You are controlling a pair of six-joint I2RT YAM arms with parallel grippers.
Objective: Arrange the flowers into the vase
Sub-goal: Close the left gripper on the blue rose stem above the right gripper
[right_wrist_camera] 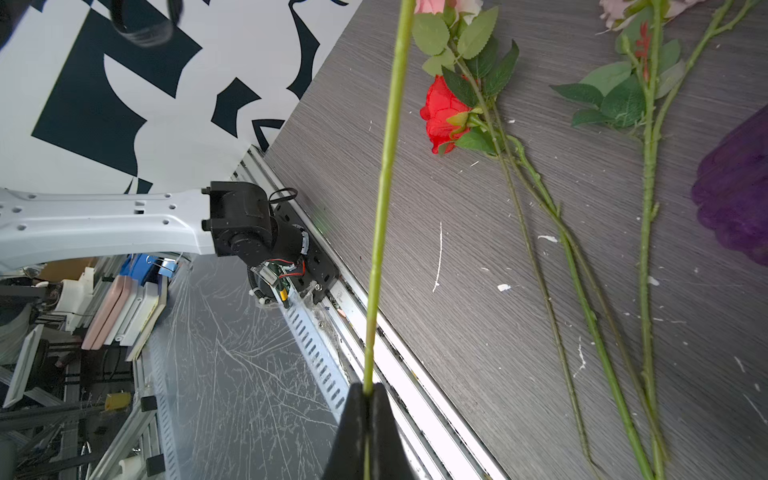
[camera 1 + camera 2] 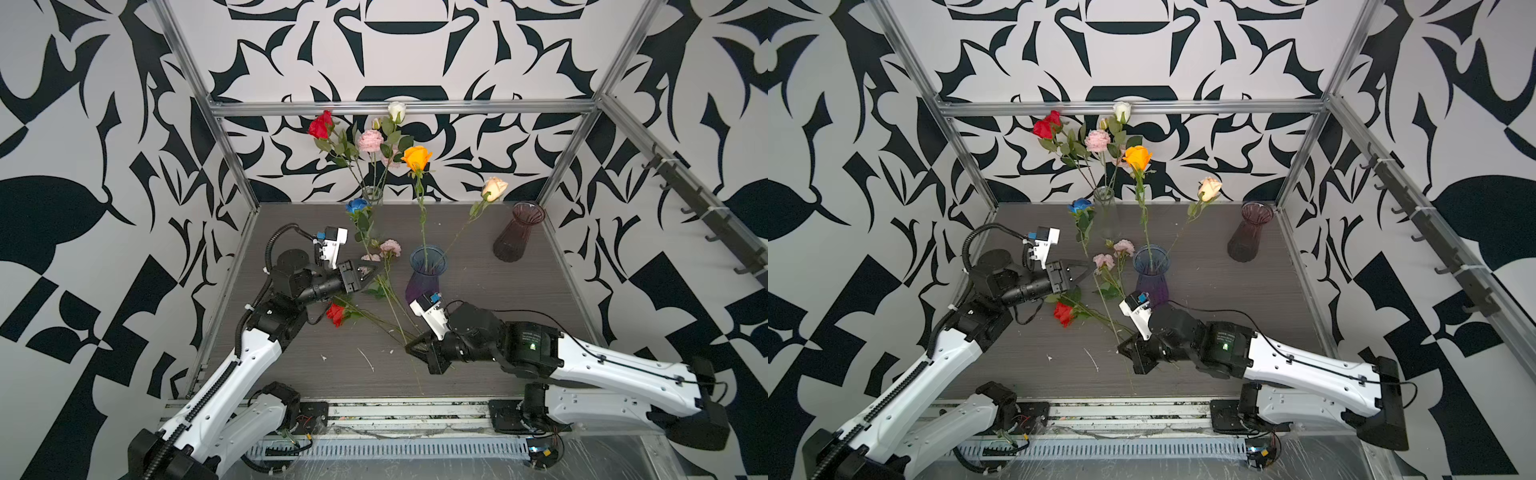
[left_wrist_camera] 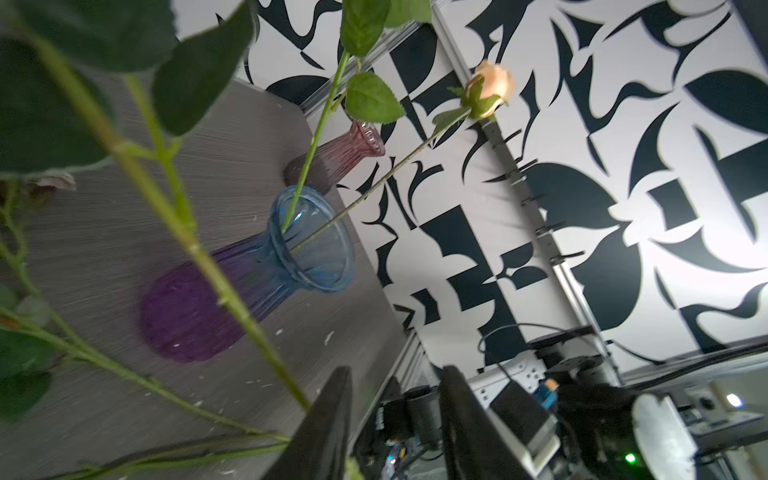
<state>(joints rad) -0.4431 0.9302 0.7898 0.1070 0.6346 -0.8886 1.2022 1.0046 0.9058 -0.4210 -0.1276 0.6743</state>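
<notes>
The right gripper (image 1: 368, 395) is clamped tight on the thin green stem (image 1: 386, 166) of the blue rose (image 2: 358, 205), gripping low down, so a short tail of stem pokes past the jaws toward the bottom centre of both top views. From that grip the stem's long axis climbs toward the upper left, with the bloom up near the back edge of the table (image 2: 498, 311). The left gripper (image 2: 370, 272) sits partway up this stem on its left side, jaws parted and holding nothing. In the left wrist view the stem (image 3: 199, 249) passes the outer side of one finger (image 3: 328, 428) rather than through the gap. The blue-and-purple vase (image 2: 422, 286) stands just right of the stem and above the right gripper in the frame, already holding the orange rose (image 2: 417, 157) and the peach rose (image 2: 494, 189). A red rose (image 2: 336, 314) and ruffled pink blooms (image 2: 390, 247) lie flat on the table between the arms. The right arm is nearer the vase, but its grip is at the end that has to enter the rim. So the likely need is for the left fingers to shift sideways onto the stem and take it higher up.
</notes>
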